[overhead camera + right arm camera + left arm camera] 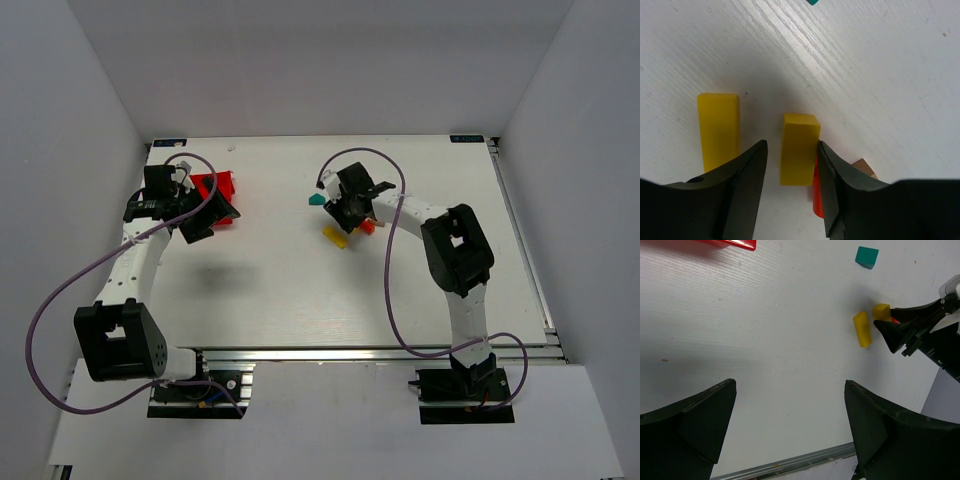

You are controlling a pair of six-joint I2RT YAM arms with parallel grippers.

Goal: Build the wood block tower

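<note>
1. Picking up: the right gripper (791, 144), jaws spread, straddles a yellow block (799, 132) beside a red block (816, 195) in the middle of the table (280, 300); nothing is stacked yet.
2. Next: close squarely, then lift.
3. The left gripper (790, 385) hangs spread and empty.

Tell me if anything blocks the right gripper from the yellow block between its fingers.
Nothing visible does. The right gripper straddles that yellow block; the other yellow block lies outside the jaws.
</note>
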